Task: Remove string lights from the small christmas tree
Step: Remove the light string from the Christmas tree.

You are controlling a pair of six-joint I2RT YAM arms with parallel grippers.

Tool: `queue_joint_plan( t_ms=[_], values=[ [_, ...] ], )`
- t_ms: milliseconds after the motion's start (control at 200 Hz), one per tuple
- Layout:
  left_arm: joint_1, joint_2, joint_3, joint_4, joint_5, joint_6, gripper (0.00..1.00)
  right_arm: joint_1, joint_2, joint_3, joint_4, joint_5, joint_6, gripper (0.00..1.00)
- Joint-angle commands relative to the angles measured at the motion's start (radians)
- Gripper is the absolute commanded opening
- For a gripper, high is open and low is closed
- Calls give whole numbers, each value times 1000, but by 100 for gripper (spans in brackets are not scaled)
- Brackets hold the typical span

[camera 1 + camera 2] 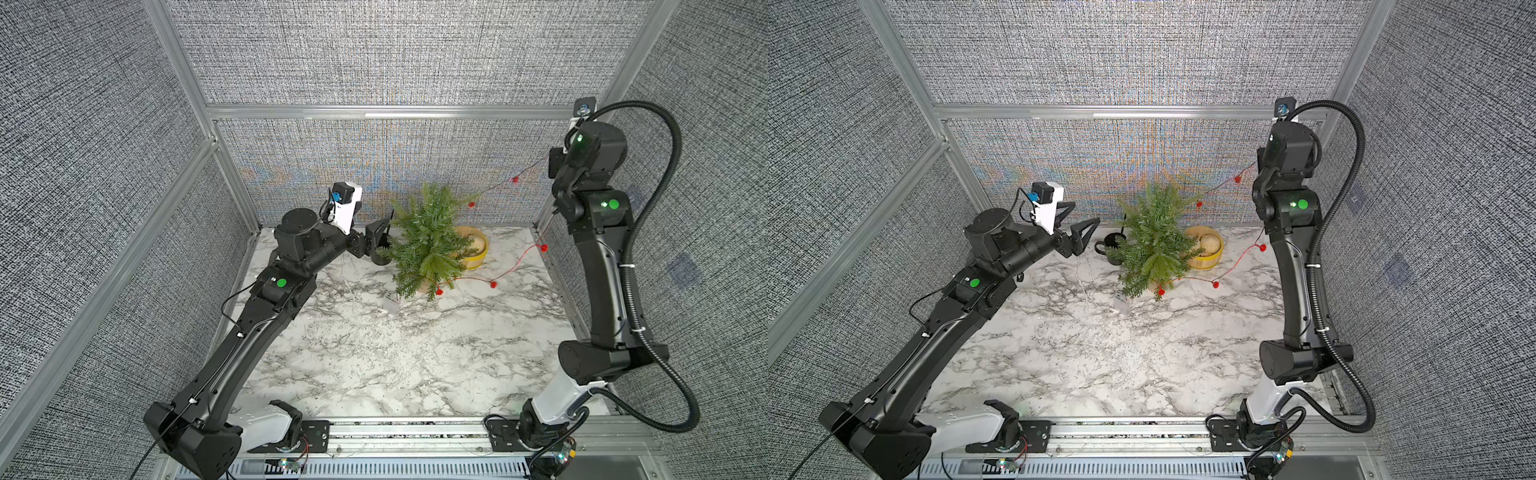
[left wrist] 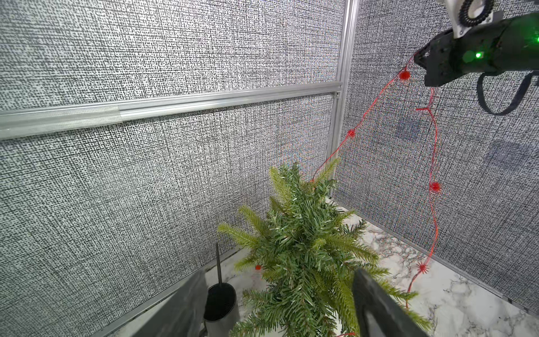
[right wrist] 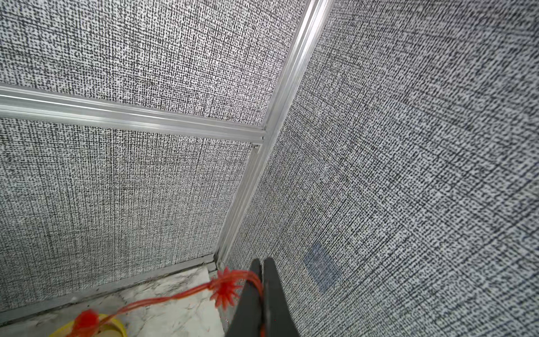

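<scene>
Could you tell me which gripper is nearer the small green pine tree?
Left. The left gripper stands open right beside the small green pine tree; the right gripper is high above, off to one side, shut on the red-bulbed string lights.

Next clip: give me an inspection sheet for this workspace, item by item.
Surface: marbled tabletop.
Job's things: small christmas tree standing; string lights run from its top to the right claw, with more wire trailing from lower branches across the tabletop.
Clutter: black mug and yellow tub beside the tree.
Grippers: left claw open near the tree; right claw shut on the string lights.
Cables: black corrugated hose loops off the right arm.
Surroundings: grey fabric walls, aluminium frame.
</scene>
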Motion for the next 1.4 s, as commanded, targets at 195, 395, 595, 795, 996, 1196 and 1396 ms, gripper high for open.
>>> queue_joint_plan(
  t_ms=[195, 395, 595, 795, 996, 1196, 1396],
  values=[
    [0, -10, -5, -9, 9, -1, 79, 8, 63, 177, 55, 42, -141, 0],
    [1, -22, -22, -3, 7, -6, 79, 14, 64, 218, 73, 66, -198, 0],
    [1, -31, -44, 0, 14, -15, 79, 16, -29, 17, 52, 51, -101, 0],
    [0, -46, -64, -6, -4, -14, 79, 54, -110, -201, -21, 18, 47, 0],
    [0, -79, -101, -18, -39, -4, 79, 89, -251, -522, -87, 11, 232, 0],
    [0, -96, -150, -39, -35, -57, 79, 97, -404, -798, -172, -44, 413, 0],
    [0, -132, -264, -34, -35, -176, 79, 98, -511, -1048, -205, -183, 539, 0]
  ],
)
